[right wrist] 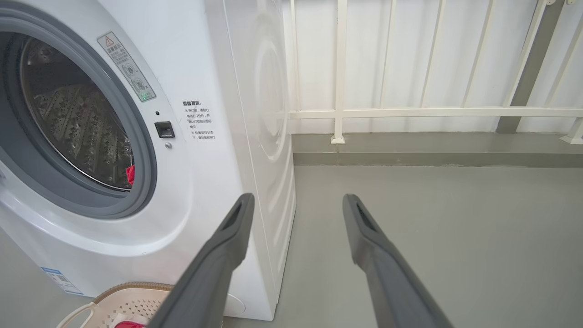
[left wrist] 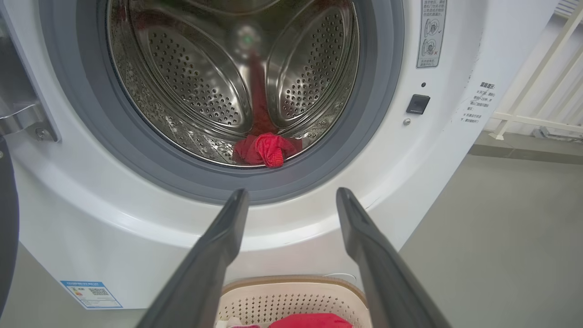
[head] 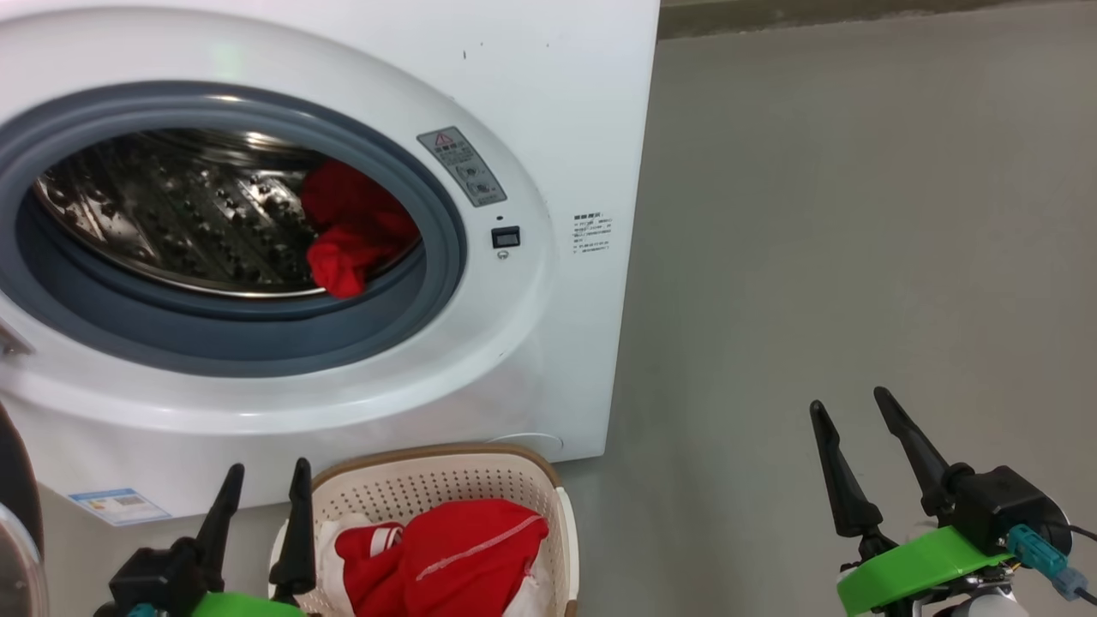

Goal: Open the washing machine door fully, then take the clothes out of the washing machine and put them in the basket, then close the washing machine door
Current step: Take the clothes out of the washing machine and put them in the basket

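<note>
Two sets of jaws wide apart, empty; clothes (head: 356,227) at drum's (head: 171,206) front lip; floor (head: 840,214) beside washing machine (head: 566,103)

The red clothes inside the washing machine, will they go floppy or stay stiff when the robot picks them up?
Probably floppy: the red clothes lie crumpled in soft folds against the drum. They likely weigh little, seeming thin fabric, and may dangle and drag on the grey rubber ring on the way out. Rolling or breaking seems unlikely.
</note>
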`<state>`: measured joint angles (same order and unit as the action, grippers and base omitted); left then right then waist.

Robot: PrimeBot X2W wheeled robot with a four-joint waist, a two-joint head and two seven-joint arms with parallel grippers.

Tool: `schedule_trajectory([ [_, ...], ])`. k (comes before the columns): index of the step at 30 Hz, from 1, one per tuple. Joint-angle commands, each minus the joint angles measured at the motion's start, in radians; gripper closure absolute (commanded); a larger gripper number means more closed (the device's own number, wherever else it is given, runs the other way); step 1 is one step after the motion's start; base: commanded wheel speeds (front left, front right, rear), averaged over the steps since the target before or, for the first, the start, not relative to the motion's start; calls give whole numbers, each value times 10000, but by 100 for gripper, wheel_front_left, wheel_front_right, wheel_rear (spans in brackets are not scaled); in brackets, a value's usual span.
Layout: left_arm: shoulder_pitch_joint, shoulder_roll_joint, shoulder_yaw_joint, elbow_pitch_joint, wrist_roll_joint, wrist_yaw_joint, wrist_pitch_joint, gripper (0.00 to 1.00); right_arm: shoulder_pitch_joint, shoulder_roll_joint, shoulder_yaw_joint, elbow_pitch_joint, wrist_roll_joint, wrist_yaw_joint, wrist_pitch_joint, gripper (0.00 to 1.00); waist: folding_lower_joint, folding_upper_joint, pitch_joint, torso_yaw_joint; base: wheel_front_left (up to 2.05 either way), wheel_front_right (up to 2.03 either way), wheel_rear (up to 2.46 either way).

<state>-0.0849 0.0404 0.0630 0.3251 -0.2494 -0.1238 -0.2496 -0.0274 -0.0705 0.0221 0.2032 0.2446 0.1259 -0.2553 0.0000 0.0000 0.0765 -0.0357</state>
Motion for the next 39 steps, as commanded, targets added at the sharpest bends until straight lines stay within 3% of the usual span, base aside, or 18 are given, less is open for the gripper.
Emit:
schedule_trajectory([
  [1,-433,100,277,-181,-43,-30,-122,0,-433,-109,257,-291,-24,48,-65,0,0,0,129,23,0,0,0],
  [13,-2045,147,557,445,2,-19,-122,0,-1018,-119,325,-351,-33,48,-65,0,0,0,1176,119,0,0,0],
  [26,-4662,361,538,2251,-88,-47,-122,0,-1647,-172,546,-385,-96,48,-65,0,0,0,2239,-16,0,0,0],
  [39,-7691,1330,319,4615,13,-64,-122,0,-2233,-300,785,-452,-226,48,-65,0,0,0,3466,-434,0,0,0],
])
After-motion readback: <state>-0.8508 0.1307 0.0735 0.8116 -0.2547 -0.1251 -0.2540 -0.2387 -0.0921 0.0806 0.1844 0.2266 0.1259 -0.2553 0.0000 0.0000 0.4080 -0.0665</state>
